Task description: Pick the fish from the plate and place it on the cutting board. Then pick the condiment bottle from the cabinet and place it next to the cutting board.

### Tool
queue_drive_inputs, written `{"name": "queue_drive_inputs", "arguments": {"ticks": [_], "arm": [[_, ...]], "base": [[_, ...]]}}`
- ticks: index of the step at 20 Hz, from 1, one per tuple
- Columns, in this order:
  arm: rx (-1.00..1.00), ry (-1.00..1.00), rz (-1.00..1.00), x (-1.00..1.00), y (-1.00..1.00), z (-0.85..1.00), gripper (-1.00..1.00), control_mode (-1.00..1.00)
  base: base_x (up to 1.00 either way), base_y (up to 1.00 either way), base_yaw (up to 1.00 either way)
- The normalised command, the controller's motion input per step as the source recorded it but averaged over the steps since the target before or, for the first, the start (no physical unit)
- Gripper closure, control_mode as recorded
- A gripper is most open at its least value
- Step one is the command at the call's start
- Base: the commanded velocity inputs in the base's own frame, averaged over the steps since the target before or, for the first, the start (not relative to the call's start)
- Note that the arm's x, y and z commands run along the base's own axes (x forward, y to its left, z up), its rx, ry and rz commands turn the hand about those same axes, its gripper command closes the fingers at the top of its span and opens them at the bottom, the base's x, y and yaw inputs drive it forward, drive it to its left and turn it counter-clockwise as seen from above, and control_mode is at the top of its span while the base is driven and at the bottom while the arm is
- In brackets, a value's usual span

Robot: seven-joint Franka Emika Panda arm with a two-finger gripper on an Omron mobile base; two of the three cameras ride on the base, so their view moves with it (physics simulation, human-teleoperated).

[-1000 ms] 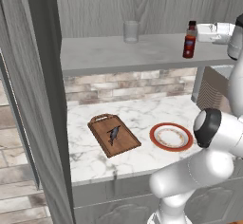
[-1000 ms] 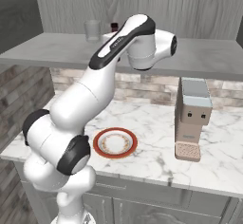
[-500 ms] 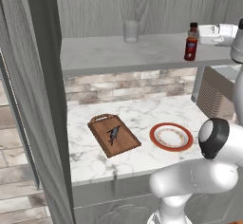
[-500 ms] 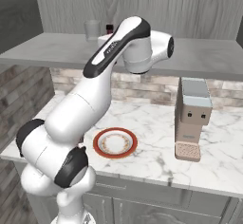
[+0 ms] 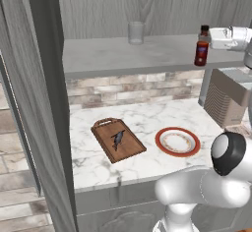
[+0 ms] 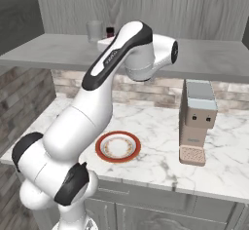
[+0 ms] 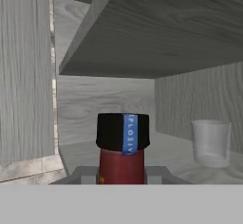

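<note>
The condiment bottle (image 5: 201, 52), dark red with a black cap, is being drawn out from the cabinet shelf (image 5: 123, 56). My gripper (image 5: 208, 42) reaches in from the right and is shut on it. In the hand view the bottle (image 7: 122, 163) sits close between my finger pads (image 7: 79, 174). From the right base view, its cap (image 6: 110, 30) peeks out behind my hand. The small dark fish (image 5: 117, 138) lies on the brown cutting board (image 5: 129, 148). To the right of the board, the orange-rimmed plate (image 5: 160, 140) (image 6: 99, 146) is bare.
A clear glass (image 5: 136, 32) (image 6: 94, 30) (image 7: 210, 144) stands on the shelf left of the bottle. A box-shaped coffee machine (image 6: 197, 122) (image 5: 226, 98) is on the counter at the right. The tall grey side panel (image 5: 44, 103) bounds the left.
My arm has reshaped itself, with the elbow sinking lower. The hand stays shut on the bottle, which has shifted slightly to the right in the left base view.
</note>
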Motion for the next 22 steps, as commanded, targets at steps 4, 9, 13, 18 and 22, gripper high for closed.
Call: {"name": "queue_drive_inputs", "arguments": {"ticks": [4,9,13,18,22], "arm": [[0.00,0.00,0.00,-0.25,0.00,0.00,1.00,-1.00],[0.01,0.00,0.00,-0.29,0.00,0.00,1.00,-1.00],[0.01,0.00,0.00,-0.25,0.00,0.00,1.00,-1.00],[0.01,0.00,0.00,-0.25,0.00,0.00,1.00,-1.00],[0.01,0.00,0.00,-0.26,0.00,0.00,1.00,-1.00]], "base": [[0.00,0.00,0.00],[0.00,0.00,0.00],[0.00,0.00,0.00],[0.00,0.00,0.00],[0.00,0.00,0.00]]}}
